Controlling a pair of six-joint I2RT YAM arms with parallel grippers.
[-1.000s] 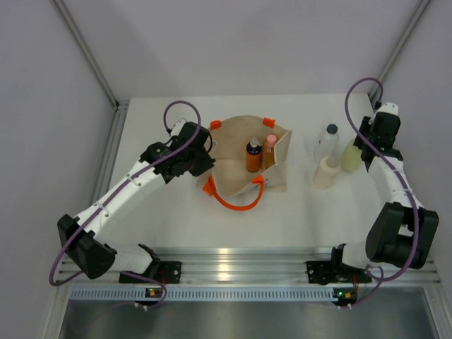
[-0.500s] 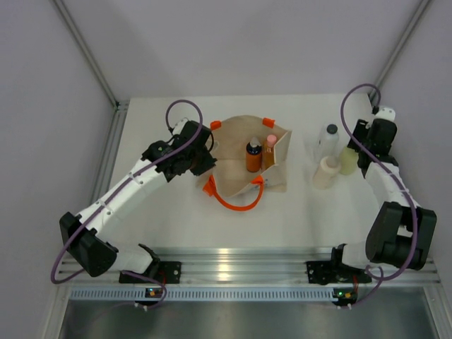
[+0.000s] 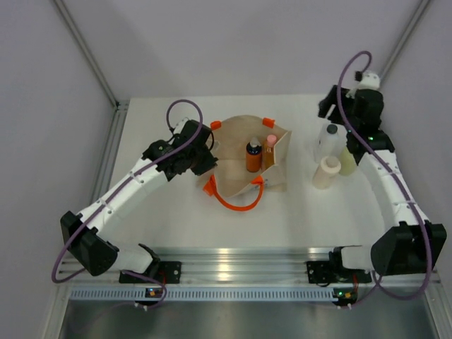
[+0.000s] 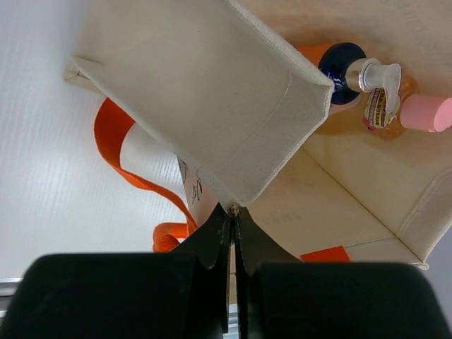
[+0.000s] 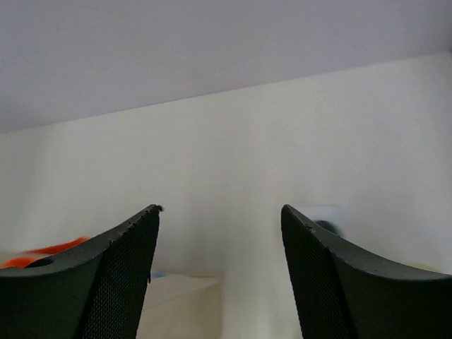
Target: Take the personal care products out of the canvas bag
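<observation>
The beige canvas bag (image 3: 240, 152) (image 4: 212, 92) stands open mid-table, and my left gripper (image 3: 209, 158) (image 4: 233, 209) is shut on its left rim. Inside it are an orange bottle with a dark cap (image 3: 253, 157) (image 4: 341, 63) and a slim amber bottle with a pink cap (image 3: 270, 150) (image 4: 426, 113). To the right of the bag, a white bottle with a dark cap (image 3: 327, 141), a pale yellow-green bottle (image 3: 348, 160) and a cream cylinder (image 3: 325, 171) stand on the table. My right gripper (image 3: 328, 106) (image 5: 220, 212) hangs open and empty above and behind them.
The bag's orange loop handle (image 3: 236, 201) (image 4: 123, 159) lies on the table in front of it. The enclosure's back wall is close behind the right gripper, and its side walls flank the table.
The right gripper opened, let go of the yellow-green bottle and rose toward the back. That bottle now stands free beside the cream cylinder. The left arm kept still.
</observation>
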